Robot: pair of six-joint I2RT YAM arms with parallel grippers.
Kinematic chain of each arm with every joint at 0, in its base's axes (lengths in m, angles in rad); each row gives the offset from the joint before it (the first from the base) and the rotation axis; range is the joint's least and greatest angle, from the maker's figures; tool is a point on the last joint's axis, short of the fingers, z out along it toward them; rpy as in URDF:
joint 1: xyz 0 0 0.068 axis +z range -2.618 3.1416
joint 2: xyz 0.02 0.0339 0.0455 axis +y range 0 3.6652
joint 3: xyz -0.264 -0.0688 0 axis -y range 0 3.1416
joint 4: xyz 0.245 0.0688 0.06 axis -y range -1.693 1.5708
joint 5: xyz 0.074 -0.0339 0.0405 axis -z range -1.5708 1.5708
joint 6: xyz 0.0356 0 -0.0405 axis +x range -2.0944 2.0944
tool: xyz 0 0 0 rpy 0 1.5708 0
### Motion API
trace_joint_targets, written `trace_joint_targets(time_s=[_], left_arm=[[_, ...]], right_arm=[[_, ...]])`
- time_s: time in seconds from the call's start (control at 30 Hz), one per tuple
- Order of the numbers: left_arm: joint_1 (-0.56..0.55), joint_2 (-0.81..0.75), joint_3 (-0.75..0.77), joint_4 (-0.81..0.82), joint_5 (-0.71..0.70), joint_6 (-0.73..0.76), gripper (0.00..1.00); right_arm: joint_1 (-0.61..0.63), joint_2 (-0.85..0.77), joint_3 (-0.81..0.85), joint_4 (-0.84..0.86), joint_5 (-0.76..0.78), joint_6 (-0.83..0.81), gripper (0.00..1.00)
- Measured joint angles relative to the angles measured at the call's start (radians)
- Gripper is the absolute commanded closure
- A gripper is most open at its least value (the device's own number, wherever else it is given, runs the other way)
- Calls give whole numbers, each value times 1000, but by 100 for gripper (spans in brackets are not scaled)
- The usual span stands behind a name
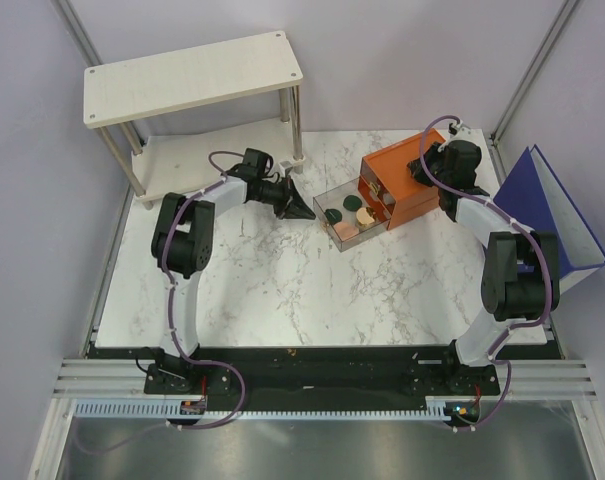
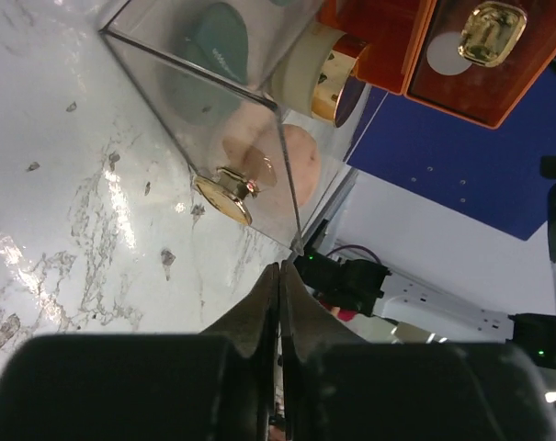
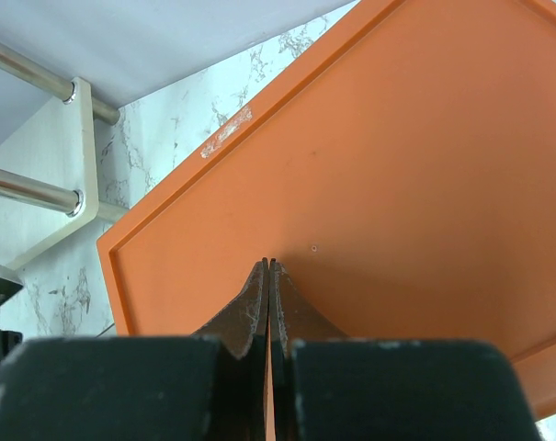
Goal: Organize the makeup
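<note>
The makeup lies in the clear drawer [image 1: 324, 212], just ahead of the left gripper [image 2: 279, 285]: a dark green disc [image 2: 213, 41] farthest from the tips, a gold-rimmed jar [image 2: 319, 78] beyond and to the right, and a peach-pink disc [image 2: 291, 170] nearest, behind the front wall. The left claw is pinched shut and empty, its tips near the drawer's lower front corner and apart from it. The gold knob [image 2: 227, 195] sits slightly ahead and to the left of the tips.

The step in hand looks like sliding the loaded drawer back into the orange drawer box [image 3: 397, 165]. To do it well, the closed tips should meet the front panel close to the knob, not the corner, and push straight along the drawer's run so that it does not skew and jam. The right gripper [image 3: 268, 268], also shut and holding nothing, rests tip-down on the box's flat lid. From there it can steady the box against the push.

The drawer is thin, hard, see-through plastic with sharp edges. The discs are smooth and flat, the jar is cream with a shiny metal band, and the knob is polished. The box is matte orange with a raised rim. Under the left claw, the marble table [image 2: 66, 184] is glossy and probably slippery.
</note>
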State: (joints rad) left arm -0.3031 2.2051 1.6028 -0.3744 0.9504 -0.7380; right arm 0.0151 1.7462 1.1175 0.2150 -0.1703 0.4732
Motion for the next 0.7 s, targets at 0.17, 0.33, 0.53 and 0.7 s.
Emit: trace_joint_targets(time_s=[0.17, 0.33, 0.53, 0.7], left_arm=[[0, 50, -7, 63, 23, -68, 98], [-2, 128, 68, 74, 24, -120, 98], [-44, 196, 189, 68, 30, -179, 98], [-90, 251, 261, 133, 30, -251, 97]], right_arm=[[0, 0, -2, 3, 2, 4, 100], [0, 0, -4, 8, 2, 10, 100], [0, 0, -4, 8, 2, 11, 100], [0, 0, -4, 8, 1, 11, 100]])
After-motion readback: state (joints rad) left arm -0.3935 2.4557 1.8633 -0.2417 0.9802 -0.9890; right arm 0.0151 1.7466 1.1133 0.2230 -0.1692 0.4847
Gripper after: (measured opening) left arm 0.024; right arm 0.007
